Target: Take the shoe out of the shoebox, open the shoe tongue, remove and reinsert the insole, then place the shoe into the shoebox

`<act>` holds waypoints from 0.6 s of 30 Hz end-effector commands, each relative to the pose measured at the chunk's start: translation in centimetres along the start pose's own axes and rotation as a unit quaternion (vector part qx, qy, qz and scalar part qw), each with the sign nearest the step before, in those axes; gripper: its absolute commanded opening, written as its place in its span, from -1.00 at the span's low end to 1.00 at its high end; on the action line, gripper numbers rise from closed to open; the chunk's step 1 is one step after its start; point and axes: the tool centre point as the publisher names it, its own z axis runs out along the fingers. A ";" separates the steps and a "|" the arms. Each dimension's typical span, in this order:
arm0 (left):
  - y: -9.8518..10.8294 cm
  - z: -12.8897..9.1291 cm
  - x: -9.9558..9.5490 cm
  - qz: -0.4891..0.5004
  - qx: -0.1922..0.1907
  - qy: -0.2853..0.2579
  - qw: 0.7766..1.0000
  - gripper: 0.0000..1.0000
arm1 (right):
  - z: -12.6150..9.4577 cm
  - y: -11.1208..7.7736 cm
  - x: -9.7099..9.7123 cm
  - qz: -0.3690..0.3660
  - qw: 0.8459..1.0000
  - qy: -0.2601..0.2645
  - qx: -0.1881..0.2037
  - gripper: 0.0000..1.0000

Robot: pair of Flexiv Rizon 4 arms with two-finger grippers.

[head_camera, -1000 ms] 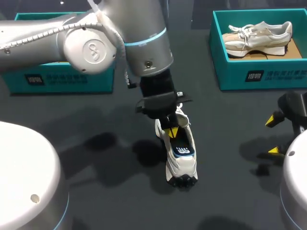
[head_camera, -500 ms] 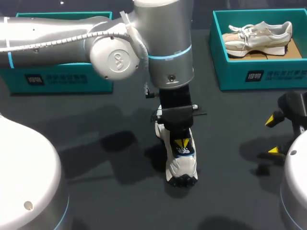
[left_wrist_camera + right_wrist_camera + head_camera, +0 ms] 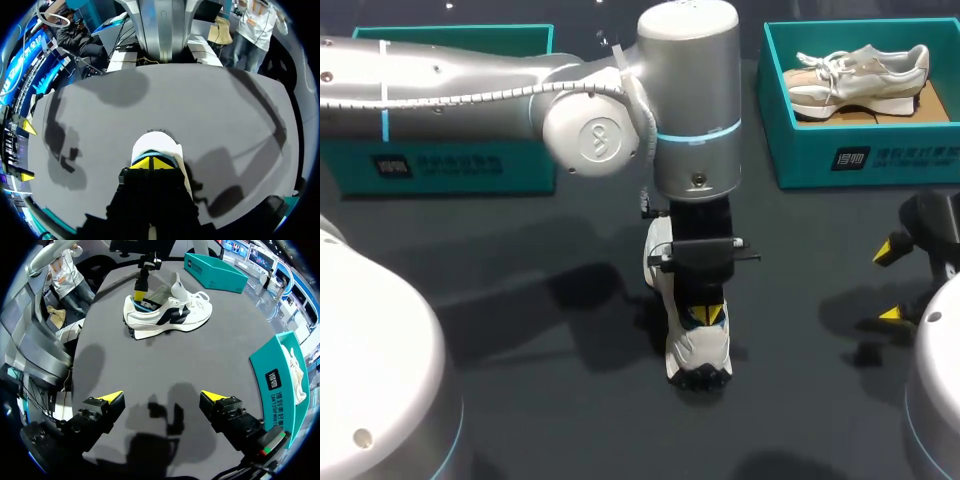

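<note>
Left claw [image 3: 704, 316]: yellow tips pressed together, pushed down into the heel opening of the white shoe [image 3: 698, 352], over its blue insole [image 3: 146, 305]. Shoe upright on its sole, mid worktop [image 3: 550, 400], outside any box. Right claw [image 3: 162, 401]: spread wide, holding nothing, above the worktop, well apart from the shoe. Teal shoebox [image 3: 860, 160] at far right holds a beige shoe [image 3: 860, 75].

Print on left shoebox [image 3: 470, 165] and right shoebox [image 3: 895, 160] (a logo beside each) is unreadable

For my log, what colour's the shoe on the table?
Shoe: white with black; right wrist view.
</note>
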 end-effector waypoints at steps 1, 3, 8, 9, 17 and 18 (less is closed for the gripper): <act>0.4 1.3 0.2 0.005 0.006 0.000 1.000 -1.00 | 0.0 0.0 0.2 0.000 1.000 -0.002 0.002 1.00; 0.6 1.9 0.4 0.007 0.004 0.000 1.000 -1.00 | 0.0 0.0 0.2 0.000 1.000 -0.002 0.002 1.00; 1.1 3.2 0.7 0.003 0.005 0.005 1.000 -1.00 | 0.0 0.0 0.2 0.000 1.000 -0.002 0.002 1.00; 1.1 3.4 0.8 0.003 0.003 0.007 1.000 -1.00 | 0.0 0.0 0.2 0.000 1.000 -0.002 0.002 1.00; 1.0 3.3 1.0 0.006 -0.006 -0.002 1.000 -1.00 | 0.0 0.0 0.2 0.000 1.000 -0.002 0.002 1.00; 0.8 2.9 1.0 0.009 -0.008 -0.009 1.000 -1.00 | 0.0 0.0 0.2 0.000 1.000 -0.002 0.002 1.00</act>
